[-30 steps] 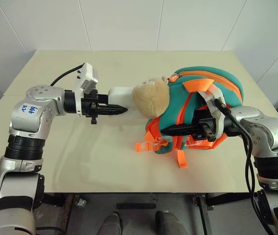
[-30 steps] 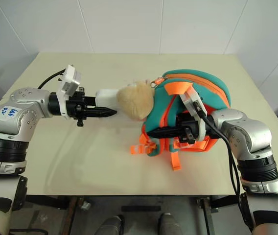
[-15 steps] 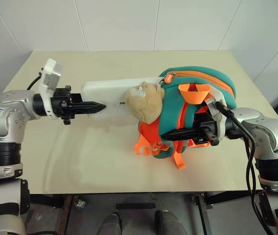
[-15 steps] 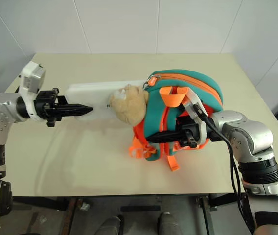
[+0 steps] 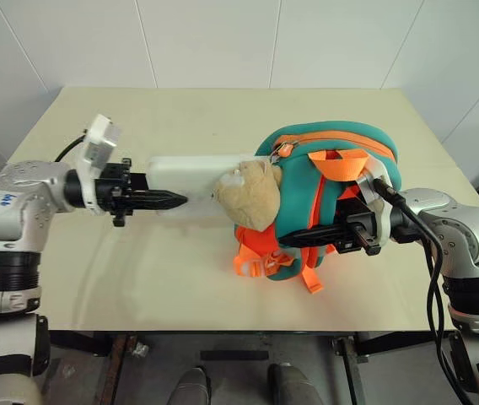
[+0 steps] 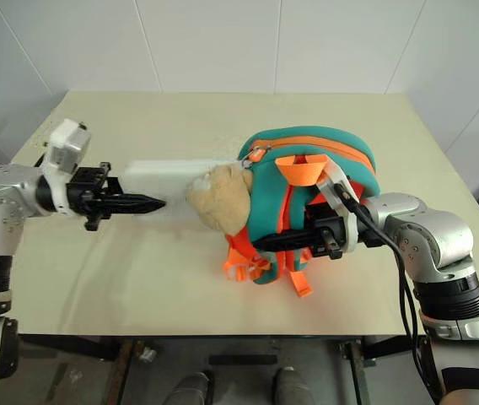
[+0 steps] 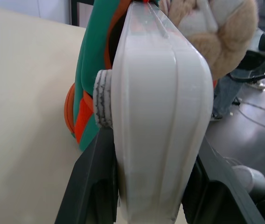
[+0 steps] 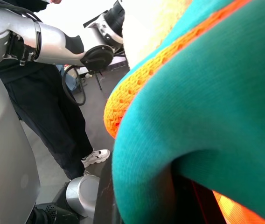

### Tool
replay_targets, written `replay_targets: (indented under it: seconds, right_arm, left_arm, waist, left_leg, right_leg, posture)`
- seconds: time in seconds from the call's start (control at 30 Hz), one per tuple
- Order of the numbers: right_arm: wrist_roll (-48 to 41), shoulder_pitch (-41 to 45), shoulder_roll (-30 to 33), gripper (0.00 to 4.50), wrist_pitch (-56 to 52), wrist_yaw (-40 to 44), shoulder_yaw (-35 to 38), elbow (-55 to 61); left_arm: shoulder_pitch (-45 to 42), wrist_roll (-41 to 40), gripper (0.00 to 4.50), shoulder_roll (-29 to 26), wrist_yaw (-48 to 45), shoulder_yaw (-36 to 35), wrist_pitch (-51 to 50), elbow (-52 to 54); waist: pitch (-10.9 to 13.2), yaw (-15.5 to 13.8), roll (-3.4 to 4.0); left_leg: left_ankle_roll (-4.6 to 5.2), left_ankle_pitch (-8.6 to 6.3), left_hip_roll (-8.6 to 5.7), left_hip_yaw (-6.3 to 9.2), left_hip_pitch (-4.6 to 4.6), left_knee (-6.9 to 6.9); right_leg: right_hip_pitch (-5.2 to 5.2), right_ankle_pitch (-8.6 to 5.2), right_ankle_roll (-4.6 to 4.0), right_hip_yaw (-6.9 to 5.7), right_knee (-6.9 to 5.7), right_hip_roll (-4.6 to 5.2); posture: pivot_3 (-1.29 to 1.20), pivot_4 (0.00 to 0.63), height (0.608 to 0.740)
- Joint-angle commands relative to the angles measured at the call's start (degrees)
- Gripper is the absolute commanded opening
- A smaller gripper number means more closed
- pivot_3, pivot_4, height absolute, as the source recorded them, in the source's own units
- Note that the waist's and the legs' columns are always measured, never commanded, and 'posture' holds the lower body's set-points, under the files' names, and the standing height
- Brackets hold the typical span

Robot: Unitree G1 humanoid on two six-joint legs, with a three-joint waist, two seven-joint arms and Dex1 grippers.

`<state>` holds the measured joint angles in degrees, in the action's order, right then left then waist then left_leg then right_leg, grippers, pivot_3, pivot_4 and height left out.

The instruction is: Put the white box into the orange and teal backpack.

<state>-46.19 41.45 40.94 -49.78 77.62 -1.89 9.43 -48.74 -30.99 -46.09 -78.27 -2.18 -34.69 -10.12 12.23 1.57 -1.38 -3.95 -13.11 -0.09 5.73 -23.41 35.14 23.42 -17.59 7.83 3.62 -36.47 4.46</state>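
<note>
My left gripper (image 5: 170, 200) is clamped on the outer end of the white box (image 5: 191, 173), whose far end sits at the mouth of the orange and teal backpack (image 5: 341, 181) — right behind the beige plush toy (image 5: 249, 196). The right gripper (image 5: 294, 240) pinches a teal strap. My worry: the plush blocks the opening and the box jams.
</note>
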Motion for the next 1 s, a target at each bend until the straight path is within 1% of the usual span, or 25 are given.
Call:
replay_targets:
  seconds: [0.03, 0.1, 0.13, 0.2, 0.27, 0.4, 0.47, 0.57, 0.67, 0.83, 0.9, 0.93, 1.0]
  right_arm:
    - [-1.69, 0.21, 0.51, 0.04, 0.03, 0.18, 1.25, 2.19]
    - [-1.84, -0.14, 0.53, 0.04, 0.03, 0.03, 1.33, 2.49]
    - [-2.0, -0.35, 0.52, 0.04, -0.03, -0.11, 1.37, 2.73]
    - [-2.28, -0.69, 0.51, 0.04, -0.13, -0.29, 1.41, 3.14]
    - [-2.44, -0.82, 0.53, 0.04, -0.17, -0.38, 1.44, 3.29]
    - [-2.96, -0.95, 0.36, 0.04, -0.27, -0.61, 1.5, 3.59]
    - [-3.79, -1.04, 0.19, 0.04, -0.84, -0.9, 1.59, 4.49]
    - [-4.25, -1.49, 0.56, 0.04, -1.14, -1.39, 1.7, 5.72]
    - [-4.32, -1.63, 0.85, 0.04, -1.06, -2.21, 2.21, 6.05]
    - [-5.09, -2.44, 0.81, 0.04, -1.41, -3.89, 3.07, 7.28]
    - [-5.52, -3.12, 0.86, 0.0, -1.61, -4.64, 3.43, 7.96]
    - [-5.65, -3.39, 0.91, 0.0, -1.65, -4.9, 3.54, 8.18]
    - [-5.86, -3.66, 0.95, 0.0, -1.7, -5.31, 3.72, 8.32]
  left_arm:
    - [-3.96, 4.12, 1.32, 1.73, 0.07, 2.7, 6.08, -1.73]
    - [-6.48, 8.16, 1.32, 3.72, 2.74, 4.37, 11.0, -3.63]
    - [-8.55, 9.87, 1.32, 5.84, 5.38, 4.8, 13.15, -4.7]
    - [-12.78, 10.98, 1.32, 9.99, 9.94, 5.17, 12.1, -6.86]
    - [-14.13, 10.77, 1.32, 12.02, 9.46, 5.29, 12.48, -7.34]
    - [-15.58, 11.02, 1.32, 14.75, 8.79, 7.29, 9.84, -7.5]
    - [-16.62, 11.68, 1.32, 17.51, 6.47, 10.75, 8.76, -8.38]
    - [-18.54, 14.74, 1.32, 21.41, 7.06, 13.93, 10.0, -13.26]
    - [-19.26, 14.94, 1.32, 24.38, 6.43, 14.32, 10.21, -16.28]
    - [-19.01, 15.93, 1.32, 27.21, 7.85, 13.21, 13.1, -18.45]
    - [-18.66, 16.77, 2.02, 26.24, 7.98, 13.5, 12.38, -17.71]
    - [-18.28, 17.01, 2.25, 25.37, 7.34, 13.62, 12.49, -16.8]
    - [-17.87, 16.1, 2.91, 24.08, 6.13, 13.1, 10.46, -14.91]
  waist:
    - [0.0, 0.03, 0.0]
    - [0.0, 0.14, 0.0]
    - [0.0, 0.08, 0.0]
    - [0.01, -0.05, -0.02]
    - [0.01, -0.04, -0.03]
    - [0.02, 0.42, -0.02]
    - [0.02, 0.2, -0.02]
    - [0.02, -0.02, -0.02]
    - [0.02, 0.01, -0.02]
    - [0.02, -0.01, -0.02]
    - [0.02, -0.07, -0.02]
    - [0.02, -0.07, -0.02]
    - [0.02, 0.11, -0.02]
  left_leg:
    - [0.0, 0.0, 0.0, 0.0, 0.0, -0.01]
    - [0.0, 0.0, 0.0, -0.01, 0.0, -0.01]
    - [0.0, 0.0, 0.0, -0.01, 0.0, -0.01]
    - [0.0, 0.0, 0.0, -0.01, -0.01, 0.03]
    - [0.01, 0.0, -0.01, 0.0, -0.05, 0.09]
    - [0.02, 0.0, -0.02, -0.04, -0.04, 0.07]
    - [0.02, 0.0, 0.0, -0.02, -0.04, 0.05]
    - [0.02, 0.01, -0.02, -0.02, -0.06, 0.12]
    - [0.03, 0.01, -0.04, -0.02, -0.06, 0.15]
    - [0.03, 0.01, -0.02, 0.0, -0.06, 0.09]
    - [0.03, 0.01, -0.03, 0.0, -0.07, 0.1]
    - [0.03, 0.01, -0.04, 0.0, -0.09, 0.11]
    - [0.03, 0.01, -0.04, -0.01, -0.1, 0.11]
  right_leg:
    - [0.0, 0.0, 0.0, 0.0, 0.01, 0.0]
    - [0.01, 0.0, 0.0, 0.01, 0.01, 0.0]
    - [0.01, 0.0, 0.0, 0.01, 0.01, 0.0]
    - [0.01, 0.0, 0.01, 0.01, -0.01, -0.01]
    - [0.01, 0.03, 0.05, 0.01, -0.02, 0.0]
    - [0.04, 0.03, 0.07, 0.05, -0.01, 0.0]
    - [0.07, 0.02, 0.06, 0.05, -0.05, -0.02]
    - [0.04, 0.02, 0.07, 0.05, -0.05, -0.02]
    - [0.01, 0.03, 0.09, 0.05, -0.04, -0.01]
    - [0.06, 0.02, 0.08, 0.05, -0.05, -0.02]
    - [0.05, 0.02, 0.08, 0.05, -0.03, -0.01]
    - [0.05, 0.02, 0.09, 0.05, -0.02, 0.0]
    - [0.05, 0.02, 0.09, 0.05, -0.02, 0.0]
  posture:
    - [0.0, 0.15, 0.74]
    - [0.0, 0.15, 0.74]
    - [0.0, 0.15, 0.74]
    - [0.0, 0.15, 0.74]
    - [0.0, 0.15, 0.74]
    - [0.0, 0.15, 0.74]
    - [0.0, 0.15, 0.74]
    - [0.0, 0.15, 0.74]
    - [0.0, 0.15, 0.74]
    - [0.0, 0.15, 0.74]
    - [0.0, 0.15, 0.74]
    - [0.0, 0.15, 0.74]
    - [0.0, 0.15, 0.74]
